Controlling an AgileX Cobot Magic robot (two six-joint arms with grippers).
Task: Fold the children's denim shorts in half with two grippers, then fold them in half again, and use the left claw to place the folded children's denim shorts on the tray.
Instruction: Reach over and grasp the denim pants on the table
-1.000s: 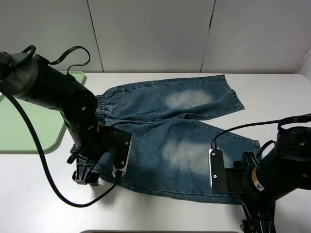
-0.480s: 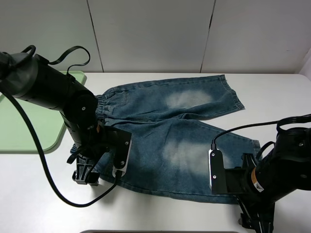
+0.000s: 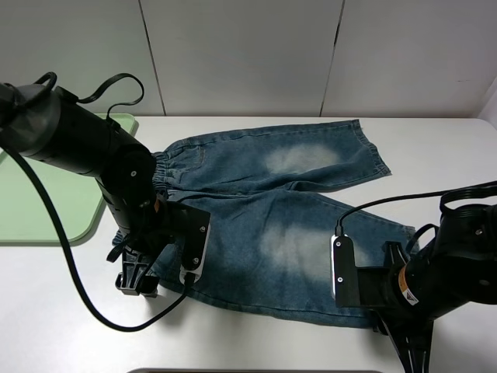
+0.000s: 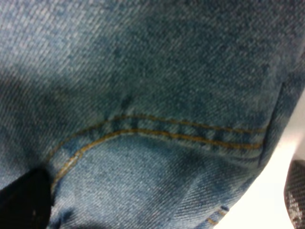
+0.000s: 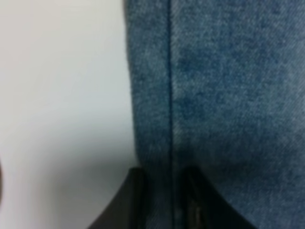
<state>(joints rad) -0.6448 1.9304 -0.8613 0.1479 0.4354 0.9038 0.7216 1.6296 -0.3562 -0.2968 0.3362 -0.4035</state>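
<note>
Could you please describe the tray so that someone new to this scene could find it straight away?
Start at the white table and go to its left edge, past the denim shorts. There lies the tray: flat, pale green, low-rimmed, the only green thing in view.

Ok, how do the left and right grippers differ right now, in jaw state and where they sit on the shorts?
The left gripper has its jaws spread wide over the denim; the right gripper has them set close, pinching the hem. The left sits at the waistband end of the children's denim shorts, the right at the near leg's hem. Both are low at the shorts' near edge.
</note>
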